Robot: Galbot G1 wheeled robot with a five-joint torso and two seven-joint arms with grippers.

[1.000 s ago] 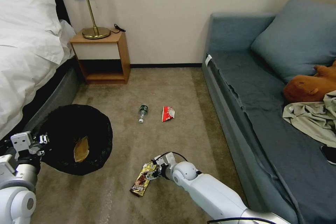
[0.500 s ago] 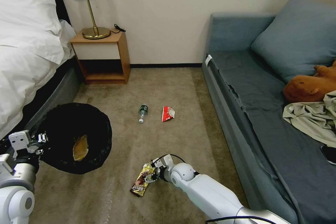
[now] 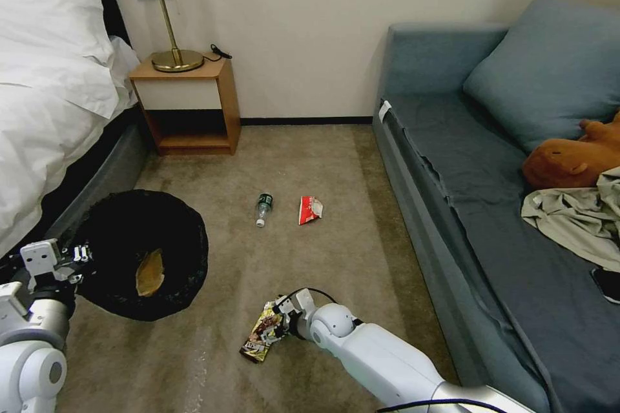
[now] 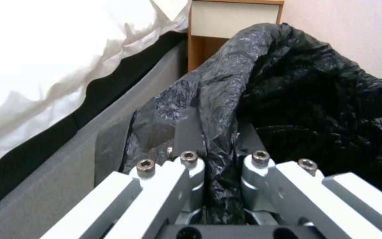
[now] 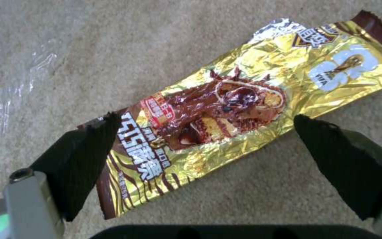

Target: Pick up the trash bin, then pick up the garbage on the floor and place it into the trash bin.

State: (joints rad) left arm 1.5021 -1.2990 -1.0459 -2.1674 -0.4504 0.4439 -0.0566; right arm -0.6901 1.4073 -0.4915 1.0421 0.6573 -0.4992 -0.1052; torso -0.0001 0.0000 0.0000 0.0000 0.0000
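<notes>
Head view, counted: 1 trash bin (image 3: pixel 139 255), lower left of frame. Garbage, 4 pcs: 1 tan paper wrapper (image 3: pixel 150 273) inside bin; 1 gold snack-bar wrapper (image 3: pixel 261 332), lower centre on carpet; 1 clear bottle (image 3: pixel 263 208) and 1 red-white packet (image 3: pixel 310 209), mid-frame. Furniture: 1 bed (image 3: pixel 51 97), 1 nightstand (image 3: pixel 187 106), 1 lamp (image 3: pixel 161 6), 1 sofa (image 3: pixel 491 206). 2 grippers: left gripper (image 3: pixel 81 257), right gripper (image 3: pixel 279 317).

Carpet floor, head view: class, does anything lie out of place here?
Yes. A small clear bottle with a green label, a red-and-white snack packet and a crinkled gold-brown snack-bar wrapper litter the carpet; the open right gripper straddles the wrapper.
</notes>
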